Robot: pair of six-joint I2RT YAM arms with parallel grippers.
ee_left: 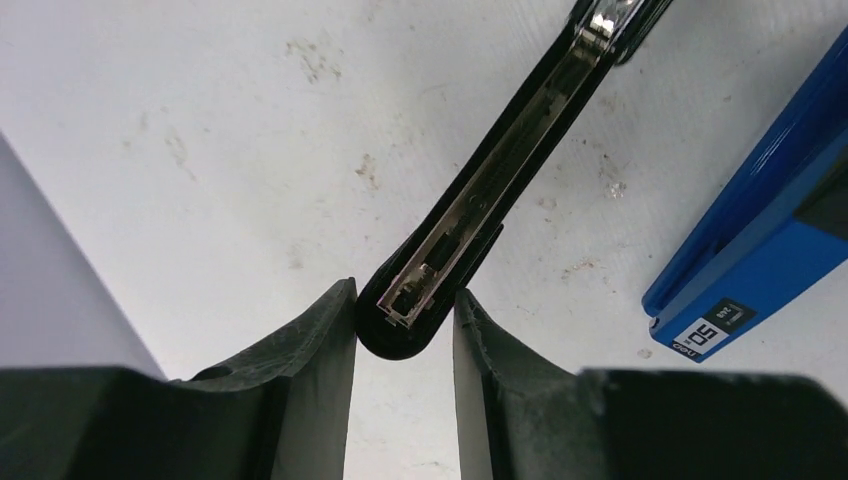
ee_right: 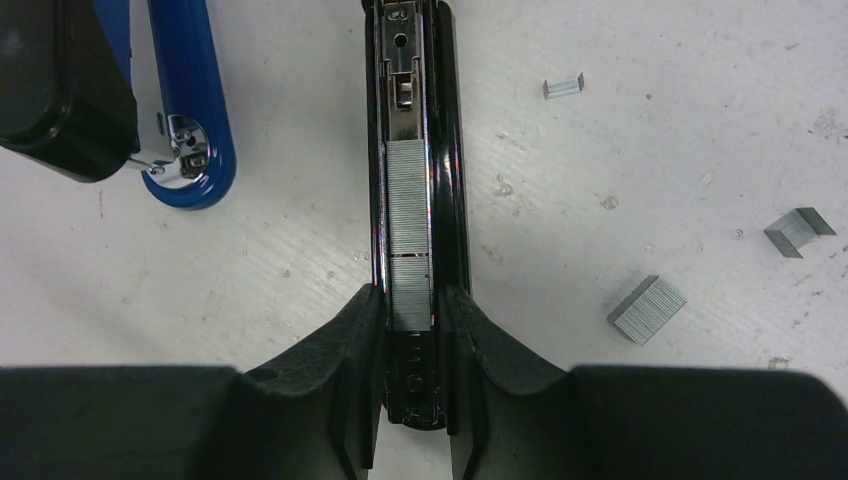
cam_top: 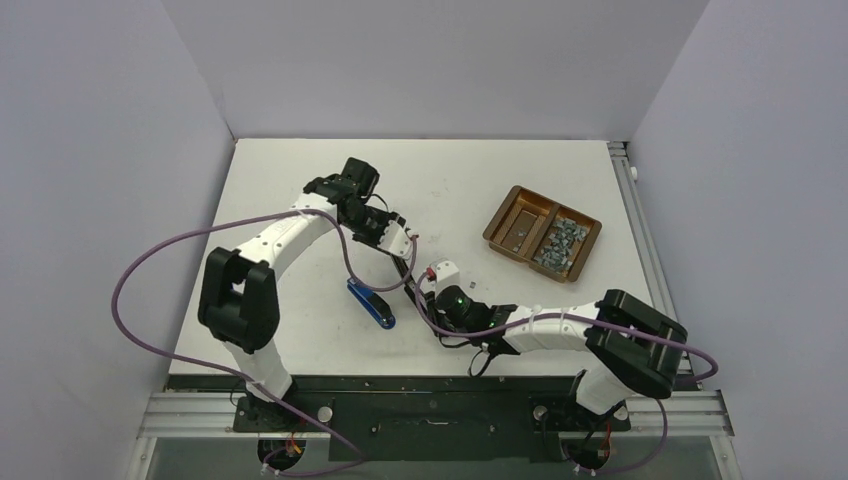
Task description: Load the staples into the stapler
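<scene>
Right gripper [ee_right: 412, 300] pinched on open stapler [ee_right: 452, 150], staples [ee_right: 408, 220] seated inside, left gripper [ee_left: 403, 290] apparently clamped on opposite tip

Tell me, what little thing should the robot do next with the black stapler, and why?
Probably close the black stapler up, I think. The staples already lie in a row in its open channel. The right gripper and the left gripper each pinch one end, holding it steady, so loading looks done.
</scene>
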